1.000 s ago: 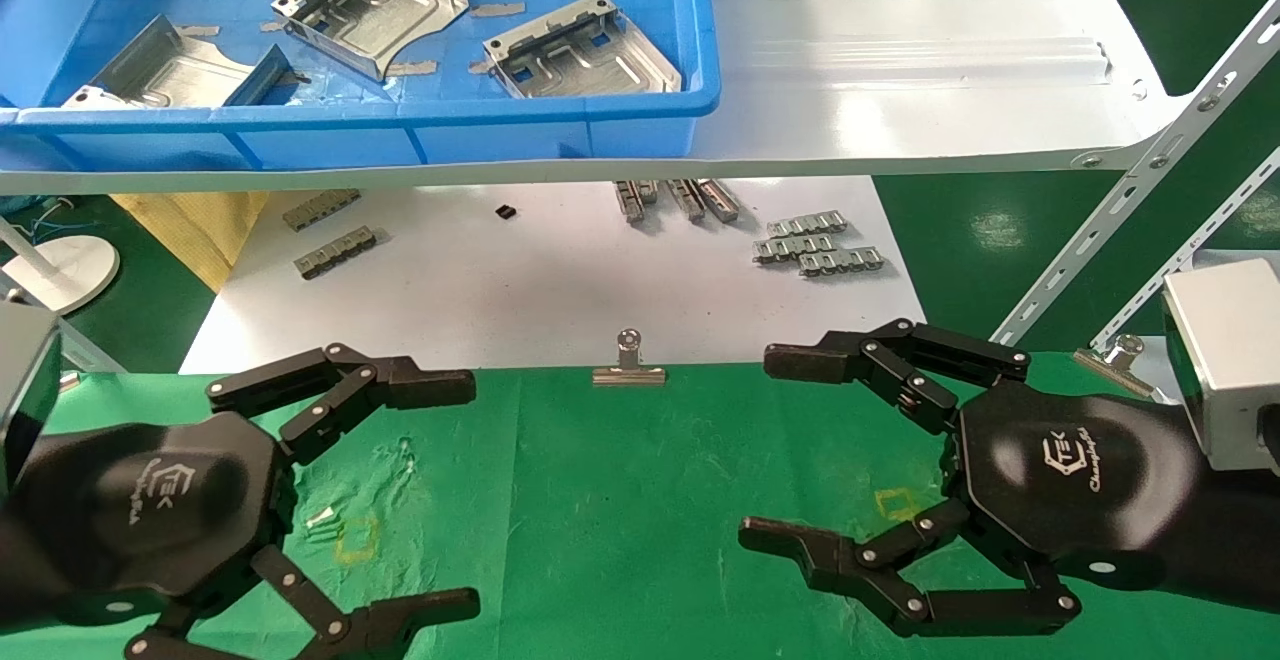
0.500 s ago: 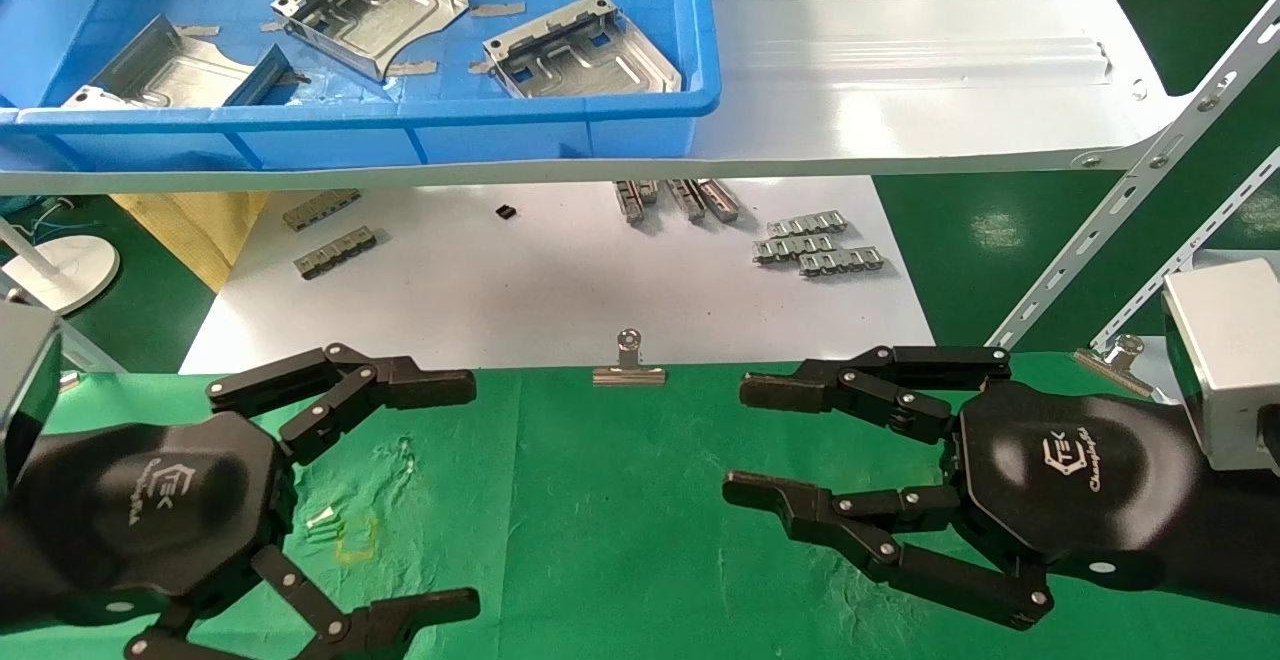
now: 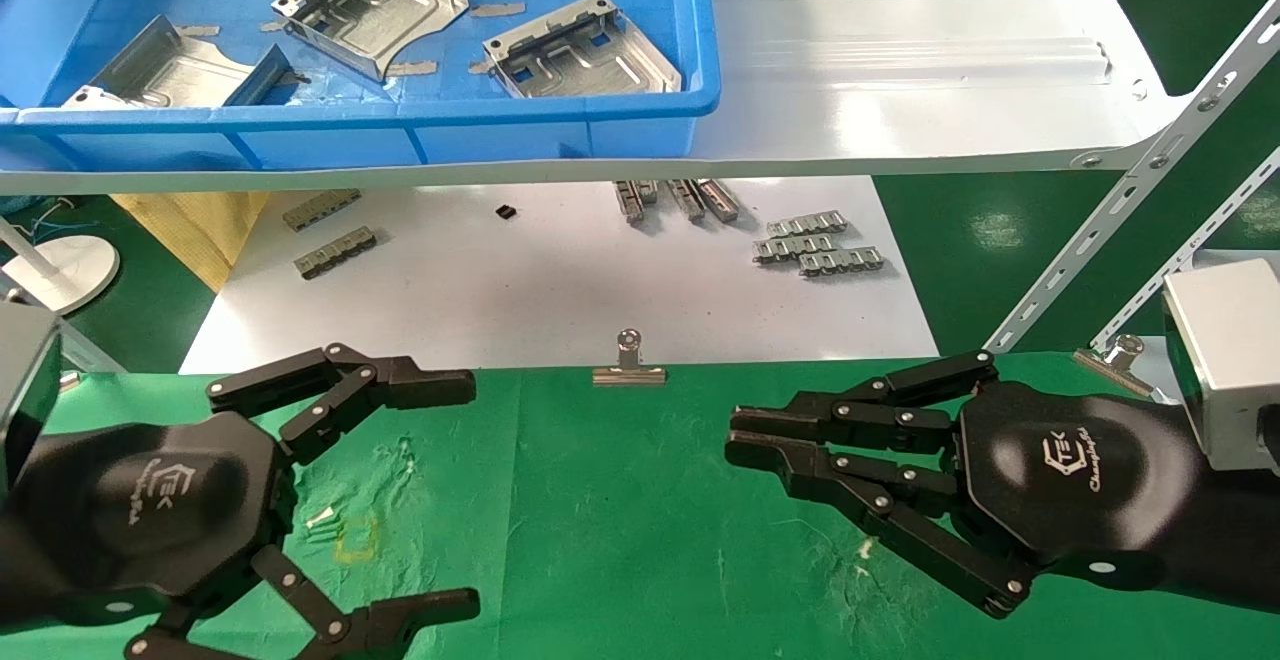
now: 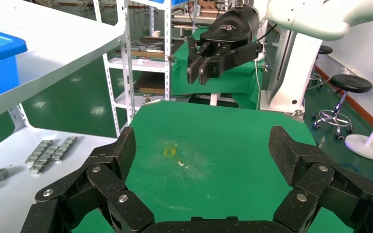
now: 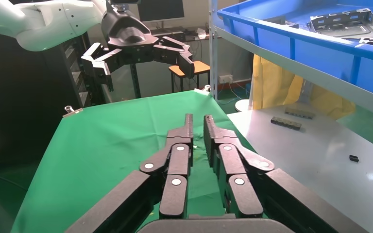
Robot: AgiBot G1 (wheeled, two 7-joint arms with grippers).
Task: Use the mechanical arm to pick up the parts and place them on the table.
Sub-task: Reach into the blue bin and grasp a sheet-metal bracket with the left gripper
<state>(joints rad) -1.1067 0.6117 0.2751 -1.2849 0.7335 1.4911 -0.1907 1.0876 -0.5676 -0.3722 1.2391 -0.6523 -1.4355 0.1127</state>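
Three silver stamped parts lie in a blue tray (image 3: 400,130) on the white shelf: one at the left (image 3: 165,65), one in the middle (image 3: 370,5), one at the right (image 3: 580,50). One also shows in the right wrist view (image 5: 345,19). My left gripper (image 3: 470,490) is open and empty over the left of the green table (image 3: 620,530); its fingers frame bare cloth (image 4: 201,150). My right gripper (image 3: 735,435) hovers over the table's right side with fingers drawn together on nothing (image 5: 197,119).
A glossy white shelf (image 3: 900,70) overhangs a white sheet (image 3: 550,280) bearing small linked metal strips (image 3: 815,245). A binder clip (image 3: 628,365) sits on the table's far edge. Slanted perforated struts (image 3: 1100,230) rise at the right.
My right gripper's fingers have closed from wide open to nearly touching, with nothing between them. The left arm has not moved.
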